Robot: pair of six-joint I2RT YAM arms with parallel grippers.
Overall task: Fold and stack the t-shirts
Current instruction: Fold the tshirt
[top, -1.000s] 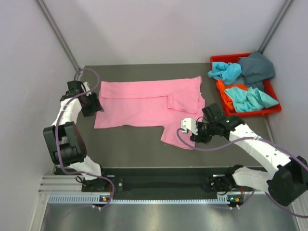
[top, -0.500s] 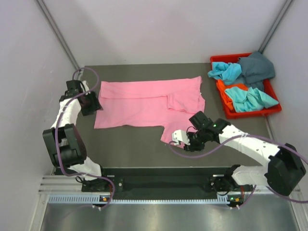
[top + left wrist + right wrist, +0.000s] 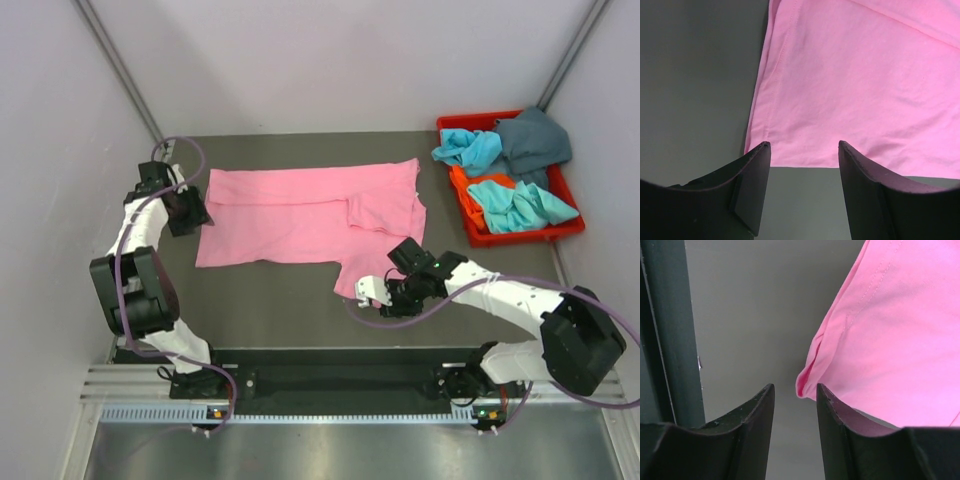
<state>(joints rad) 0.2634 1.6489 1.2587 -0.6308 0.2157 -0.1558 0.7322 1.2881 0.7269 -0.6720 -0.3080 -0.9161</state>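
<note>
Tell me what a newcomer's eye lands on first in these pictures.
A bright pink t-shirt spread flat across the middle of the dark table grabs the eye first. Next comes the red bin at the far right corner, heaped with crumpled shirts in turquoise, teal-grey and orange. Both arms reach to the pink one with jaws open: the left end effector at its left edge, the right end effector at its near right corner.

A red bin (image 3: 530, 236) is sitting well beyond the right gripper (image 3: 375, 293), off to its right. The dark grey tabletop (image 3: 270, 300) is lying beneath it, and a black strip (image 3: 670, 330) is running just beside its fingers.
</note>
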